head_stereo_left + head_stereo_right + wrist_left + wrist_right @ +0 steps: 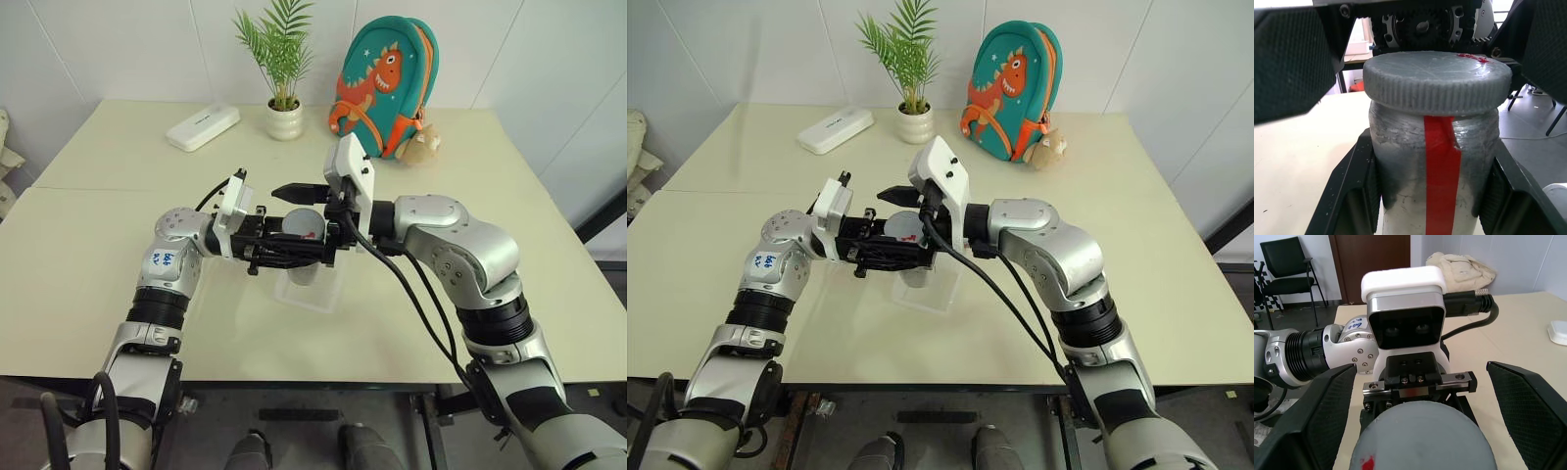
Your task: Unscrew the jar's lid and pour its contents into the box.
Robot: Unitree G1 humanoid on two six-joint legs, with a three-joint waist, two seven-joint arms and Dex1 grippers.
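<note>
Silvery-grey jar (1435,166) stands upright, lid (1437,81) topmost, in left claw (284,250).

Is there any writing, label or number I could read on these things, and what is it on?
Blue handwriting on a white sticker on the left arm: too small to read.
Faint marking on the white case: too small to read.
Dinosaur backpack: picture only, no words.
Jar and lid: red marks only, no text.

Matt grey jar (1435,171), roughly painted, with a glossy red stripe; its lid (1437,81) has a ribbed rim and scuffed top.
</note>
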